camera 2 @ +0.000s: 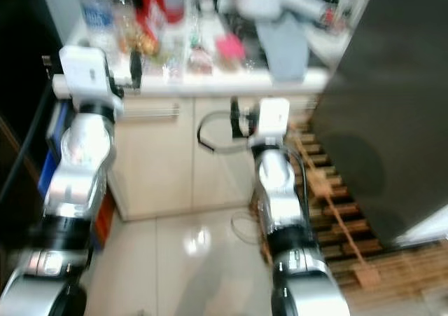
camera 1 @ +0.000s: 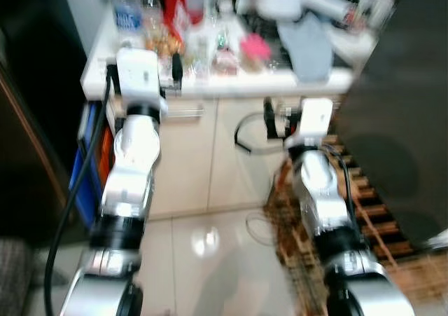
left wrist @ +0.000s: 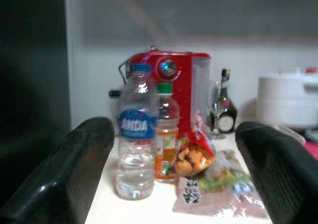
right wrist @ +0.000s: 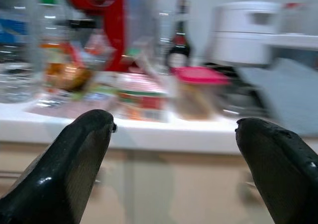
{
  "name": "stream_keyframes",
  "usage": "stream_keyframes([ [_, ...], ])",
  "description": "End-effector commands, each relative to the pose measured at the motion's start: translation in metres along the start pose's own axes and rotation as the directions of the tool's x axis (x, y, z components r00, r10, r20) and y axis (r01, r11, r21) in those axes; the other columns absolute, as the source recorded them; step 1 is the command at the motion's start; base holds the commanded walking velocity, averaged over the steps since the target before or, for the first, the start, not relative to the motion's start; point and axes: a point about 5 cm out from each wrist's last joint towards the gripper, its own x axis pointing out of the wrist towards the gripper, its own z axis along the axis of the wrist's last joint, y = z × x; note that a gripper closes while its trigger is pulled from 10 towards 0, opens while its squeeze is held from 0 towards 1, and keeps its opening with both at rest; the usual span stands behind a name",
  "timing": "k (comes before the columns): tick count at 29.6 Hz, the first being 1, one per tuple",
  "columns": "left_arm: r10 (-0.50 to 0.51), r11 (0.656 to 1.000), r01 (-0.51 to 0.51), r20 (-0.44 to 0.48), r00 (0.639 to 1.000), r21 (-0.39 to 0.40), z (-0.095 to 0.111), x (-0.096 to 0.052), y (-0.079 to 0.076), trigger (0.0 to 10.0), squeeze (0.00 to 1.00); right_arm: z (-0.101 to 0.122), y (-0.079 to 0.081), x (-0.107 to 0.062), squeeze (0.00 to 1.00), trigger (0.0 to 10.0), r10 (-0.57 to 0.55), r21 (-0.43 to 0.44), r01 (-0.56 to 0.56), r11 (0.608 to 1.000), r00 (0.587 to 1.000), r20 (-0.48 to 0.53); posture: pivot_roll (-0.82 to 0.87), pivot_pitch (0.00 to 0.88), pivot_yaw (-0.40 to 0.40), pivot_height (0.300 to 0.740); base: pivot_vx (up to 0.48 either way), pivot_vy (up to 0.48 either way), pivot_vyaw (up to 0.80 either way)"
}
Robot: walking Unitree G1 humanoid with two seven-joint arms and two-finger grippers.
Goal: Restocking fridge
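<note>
Approaching desk (camera 1: 210, 86); both pincers spread apart, empty, left pincer (left wrist: 169, 179) aimed, apparently, at water bottle (left wrist: 135, 134) near desk's left edge.

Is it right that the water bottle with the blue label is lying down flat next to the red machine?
Not quite. The water bottle with the blue label stands upright next to the red machine, as the left wrist view shows.
</note>
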Motion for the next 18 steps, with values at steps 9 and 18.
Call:
stream_keyframes([
  [9,-0.081,0.996,0.073,0.146,0.986,0.059,0.038,0.022,0.005,10.0,0.00,0.011,0.001,0.002,0.12,10.0,0.012,-0.010,-0.011,1.000,0.999,0.051,0.01,0.000,-0.048,0.740,0.480,0.000,0.00],
  [18,-0.116,0.992,0.102,0.248,0.962,0.068,0.077,0.042,0.015,10.0,0.00,0.010,-0.011,-0.004,0.13,10.0,-0.011,-0.021,0.012,1.000,0.999,0.050,0.00,0.000,-0.045,0.740,0.480,0.000,0.00],
])
